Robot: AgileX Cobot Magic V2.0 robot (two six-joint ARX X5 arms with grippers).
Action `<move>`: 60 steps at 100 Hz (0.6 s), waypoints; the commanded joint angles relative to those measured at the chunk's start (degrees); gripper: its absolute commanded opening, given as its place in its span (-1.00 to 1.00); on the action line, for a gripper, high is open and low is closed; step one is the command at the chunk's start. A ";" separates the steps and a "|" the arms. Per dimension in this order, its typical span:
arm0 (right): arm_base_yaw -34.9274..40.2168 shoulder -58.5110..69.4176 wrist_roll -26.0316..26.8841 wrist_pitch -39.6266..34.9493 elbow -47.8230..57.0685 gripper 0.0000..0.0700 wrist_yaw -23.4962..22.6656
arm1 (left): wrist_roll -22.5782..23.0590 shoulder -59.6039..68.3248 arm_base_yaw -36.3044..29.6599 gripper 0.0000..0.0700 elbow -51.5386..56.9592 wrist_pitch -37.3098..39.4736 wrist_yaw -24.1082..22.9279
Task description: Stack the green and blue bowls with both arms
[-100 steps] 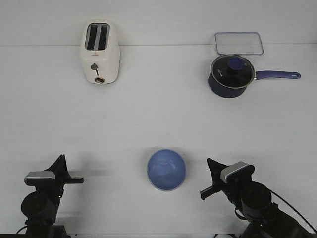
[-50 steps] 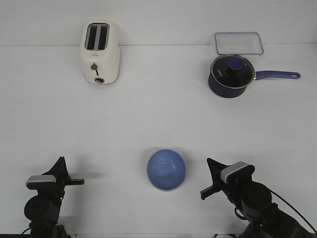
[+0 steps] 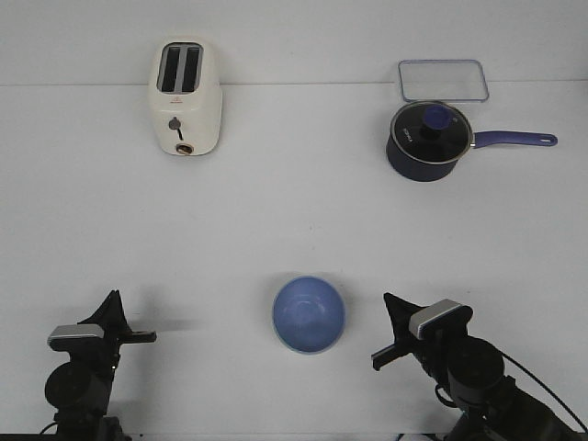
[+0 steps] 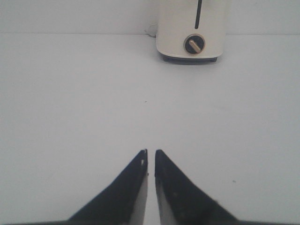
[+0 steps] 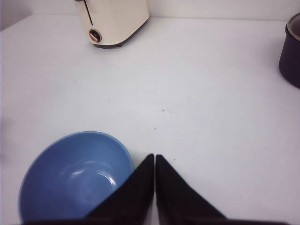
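Note:
The periwinkle blue bowl (image 3: 309, 314) stands upright on the white table near its front edge, between my two arms; it also shows in the right wrist view (image 5: 77, 176). No green bowl shows in any view. My left gripper (image 3: 114, 303) is shut and empty at the front left, well clear of the bowl; in its wrist view the gripper (image 4: 151, 152) is over bare table. My right gripper (image 3: 390, 303) is shut and empty just right of the bowl, its tips (image 5: 154, 157) beside the rim, apart from it.
A cream toaster (image 3: 185, 97) stands at the back left. A dark navy saucepan with a glass lid (image 3: 429, 140) is at the back right, its handle pointing right. A clear rectangular container (image 3: 443, 80) lies behind it.
My left arm sank a little lower and back a second ago and has been still since. The bowl and my right arm have not moved.

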 commanded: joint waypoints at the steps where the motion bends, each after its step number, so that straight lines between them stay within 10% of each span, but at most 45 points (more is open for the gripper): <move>1: 0.46 0.02 0.31 0.72 0.37 -0.99 0.04 | -0.35 -0.09 -0.02 -0.97 -1.16 0.57 0.07; 17: -4.63 -1.01 -7.82 0.57 0.07 -0.99 1.07 | -0.35 -0.09 -0.02 -0.97 -1.16 0.57 0.07; 60: -46.49 -24.15 -17.90 17.22 -27.30 -0.99 -17.16 | -0.35 -0.09 -0.04 -0.97 -1.16 0.57 0.07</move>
